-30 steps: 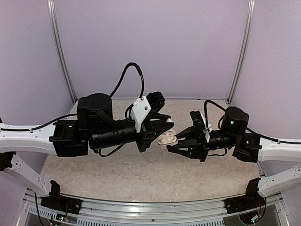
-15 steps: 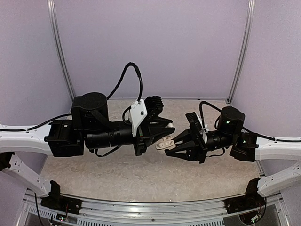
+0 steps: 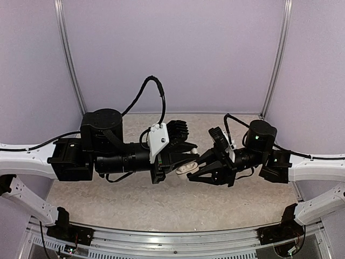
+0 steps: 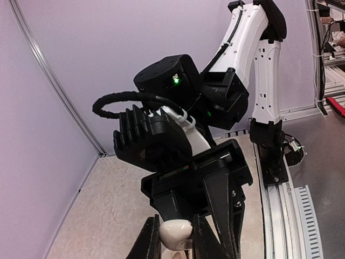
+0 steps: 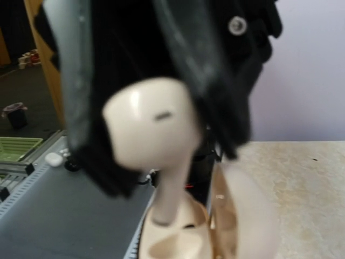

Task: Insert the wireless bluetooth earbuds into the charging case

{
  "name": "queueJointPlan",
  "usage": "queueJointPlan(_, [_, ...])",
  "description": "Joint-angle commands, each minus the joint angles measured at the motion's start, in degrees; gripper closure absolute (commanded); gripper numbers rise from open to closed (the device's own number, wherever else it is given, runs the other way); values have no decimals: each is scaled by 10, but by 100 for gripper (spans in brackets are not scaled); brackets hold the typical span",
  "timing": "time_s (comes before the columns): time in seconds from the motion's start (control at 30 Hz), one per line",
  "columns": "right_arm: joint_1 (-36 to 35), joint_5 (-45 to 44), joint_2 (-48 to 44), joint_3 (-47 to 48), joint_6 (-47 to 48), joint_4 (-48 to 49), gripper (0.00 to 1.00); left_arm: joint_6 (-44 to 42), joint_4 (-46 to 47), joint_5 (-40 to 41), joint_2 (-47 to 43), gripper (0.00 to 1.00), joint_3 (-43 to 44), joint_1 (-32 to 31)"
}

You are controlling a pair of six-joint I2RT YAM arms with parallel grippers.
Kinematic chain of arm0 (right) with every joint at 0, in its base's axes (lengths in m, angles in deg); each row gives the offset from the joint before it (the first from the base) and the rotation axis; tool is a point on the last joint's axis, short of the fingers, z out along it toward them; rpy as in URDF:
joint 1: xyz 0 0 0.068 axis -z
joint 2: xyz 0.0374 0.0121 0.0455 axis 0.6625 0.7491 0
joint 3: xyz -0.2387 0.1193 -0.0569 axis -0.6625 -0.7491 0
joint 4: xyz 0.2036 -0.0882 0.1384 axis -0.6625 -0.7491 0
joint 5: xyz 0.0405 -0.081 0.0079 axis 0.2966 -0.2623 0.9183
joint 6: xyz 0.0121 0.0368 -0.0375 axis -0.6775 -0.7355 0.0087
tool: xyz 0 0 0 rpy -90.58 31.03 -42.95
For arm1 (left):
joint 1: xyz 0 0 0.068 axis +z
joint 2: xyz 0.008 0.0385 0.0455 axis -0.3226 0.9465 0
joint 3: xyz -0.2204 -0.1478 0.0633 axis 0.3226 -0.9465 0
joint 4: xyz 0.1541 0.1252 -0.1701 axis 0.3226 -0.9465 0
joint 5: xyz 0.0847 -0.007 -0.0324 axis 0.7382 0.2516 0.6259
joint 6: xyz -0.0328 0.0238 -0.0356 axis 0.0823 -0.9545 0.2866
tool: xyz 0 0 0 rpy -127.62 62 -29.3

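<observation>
Small white rounded plastic charging case [image 5: 175, 240], hinged lid open: clamped between the fingers of the right pincer [image 4: 173, 245], held in the air above the beige speckled table [image 3: 161, 205]. Tiny white plastic earbud [image 5: 151, 121] with short stem: pinched in the closed left pincer [image 3: 197, 171], upright, stem tip at one well of the case.

- earbud [image 5: 145, 121]: smooth, glossy cream plastic, bright highlight on the dome.
- charging case [image 5: 178, 240]: same glossy cream plastic.
- right gripper [image 5: 148, 129], fingers [image 5: 215, 86]: matt black plastic.
- table [image 3: 161, 208]: matt, speckled beige, stone-like.
- rail [image 3: 161, 236]: ribbed bare metal.
</observation>
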State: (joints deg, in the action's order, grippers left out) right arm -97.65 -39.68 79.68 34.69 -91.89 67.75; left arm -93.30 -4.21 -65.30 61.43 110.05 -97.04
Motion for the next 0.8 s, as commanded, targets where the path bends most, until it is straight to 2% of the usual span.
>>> queueJointPlan(0.0, [-3,34,6,25,-21,27,100,-18,-5,0,-15,92,-4,-4])
queueJointPlan(0.77, [-3,61,18,40,-39,34,100,-40,-35,-9,-17,92,-4,-10])
